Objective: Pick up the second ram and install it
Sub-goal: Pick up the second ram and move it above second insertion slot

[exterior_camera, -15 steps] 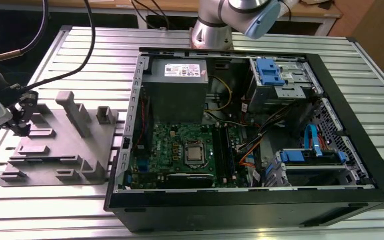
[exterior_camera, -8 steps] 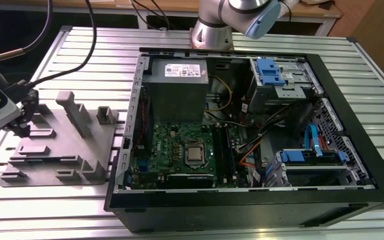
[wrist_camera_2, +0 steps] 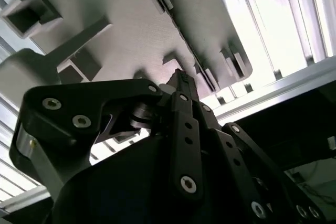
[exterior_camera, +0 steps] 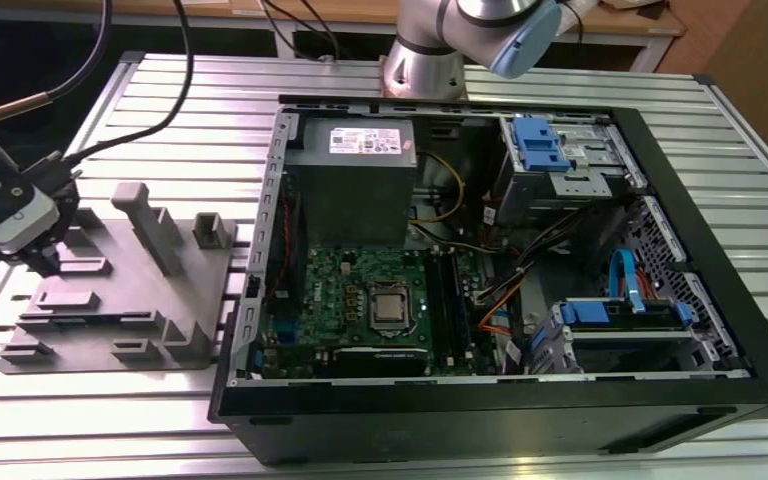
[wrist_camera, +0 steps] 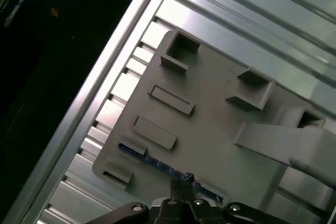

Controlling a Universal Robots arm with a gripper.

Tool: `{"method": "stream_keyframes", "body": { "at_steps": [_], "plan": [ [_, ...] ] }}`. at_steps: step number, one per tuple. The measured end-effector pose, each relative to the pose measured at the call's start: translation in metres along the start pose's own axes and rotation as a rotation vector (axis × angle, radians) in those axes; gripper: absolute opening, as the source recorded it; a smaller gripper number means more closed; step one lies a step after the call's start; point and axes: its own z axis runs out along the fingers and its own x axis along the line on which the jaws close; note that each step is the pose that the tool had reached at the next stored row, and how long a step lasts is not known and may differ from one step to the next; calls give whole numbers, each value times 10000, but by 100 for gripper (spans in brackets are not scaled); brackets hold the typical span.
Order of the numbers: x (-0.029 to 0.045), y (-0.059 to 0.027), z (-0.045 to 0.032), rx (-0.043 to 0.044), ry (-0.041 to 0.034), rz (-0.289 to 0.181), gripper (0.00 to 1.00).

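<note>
The gripper (exterior_camera: 45, 262) is pointing down at the grey fixture plate (exterior_camera: 115, 288), at the plate's edge farthest from the open computer case (exterior_camera: 744, 330). In the first wrist view, the second ram (wrist_camera: 149, 161) is standing on edge in a slot along that plate edge. The gripper is straddling the ram partway along its length and appears to be nearly shut, clamping it. The plate is lying on the slatted desk (exterior_camera: 157, 90), just beside the case.

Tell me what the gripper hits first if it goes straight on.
Probably the ram lying in the grey tray: the gripper points right at it, though the gap between them is unclear.
</note>
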Motion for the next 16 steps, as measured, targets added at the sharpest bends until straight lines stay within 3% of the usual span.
{"method": "stream_keyframes", "body": {
  "at_steps": [16],
  "plan": [
    [1, -3, 57, -54, 154, -2906, 7]
  ]
}}
